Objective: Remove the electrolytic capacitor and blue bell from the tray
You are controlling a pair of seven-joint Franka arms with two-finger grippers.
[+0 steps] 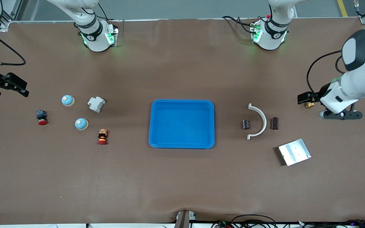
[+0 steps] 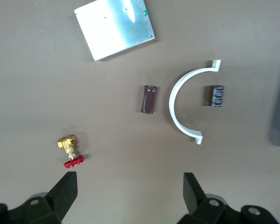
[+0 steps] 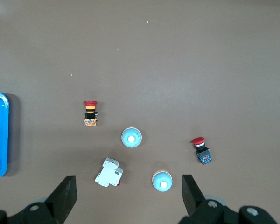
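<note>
Looks basically done: tray [image 1: 182,123] sits empty, capacitors [image 1: 246,124] and blue bells [image 1: 81,123] are out on the bench [image 1: 182,183], and both the left claw [image 2: 130,186] and right claw [image 3: 129,189] hang open, nothing held.

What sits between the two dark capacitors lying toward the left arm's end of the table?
The white curved clip lies between the two capacitors, touching neither; the front and left wrist views both show it.
</note>
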